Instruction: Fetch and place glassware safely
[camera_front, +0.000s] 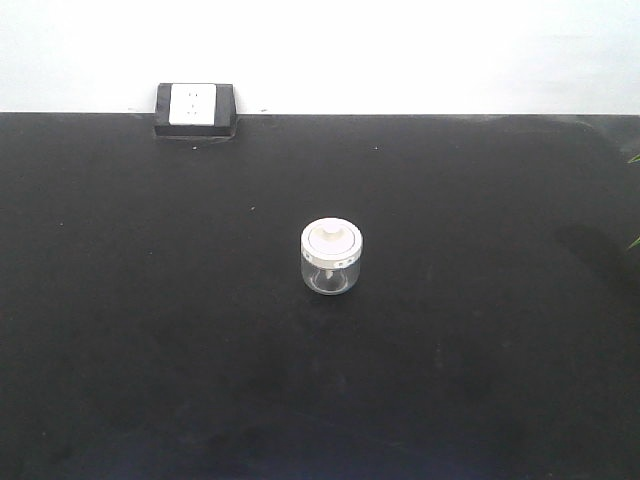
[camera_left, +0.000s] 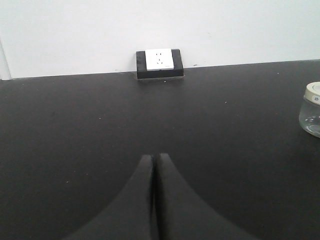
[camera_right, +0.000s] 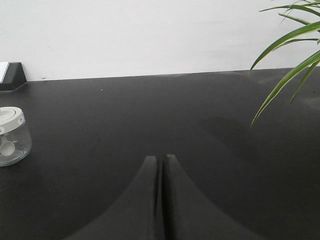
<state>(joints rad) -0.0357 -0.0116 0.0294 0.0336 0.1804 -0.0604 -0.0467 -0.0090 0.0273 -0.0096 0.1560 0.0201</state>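
Observation:
The glassware (camera_front: 331, 256), a small squat clear jar with a cream-white knobbed lid, stands upright on the black table (camera_front: 150, 300) near its middle. It shows at the right edge of the left wrist view as the jar (camera_left: 311, 110) and at the left edge of the right wrist view as the jar (camera_right: 11, 136). My left gripper (camera_left: 154, 156) is shut with nothing between its fingers, low over the table, left of the jar. My right gripper (camera_right: 161, 157) is also shut and holds nothing, to the jar's right. Neither gripper shows in the front view.
A white socket in a black housing (camera_front: 194, 108) sits at the table's back edge against the white wall; it is the socket (camera_left: 159, 61) in the left wrist view. Green plant leaves (camera_right: 290, 55) hang over the table's right side.

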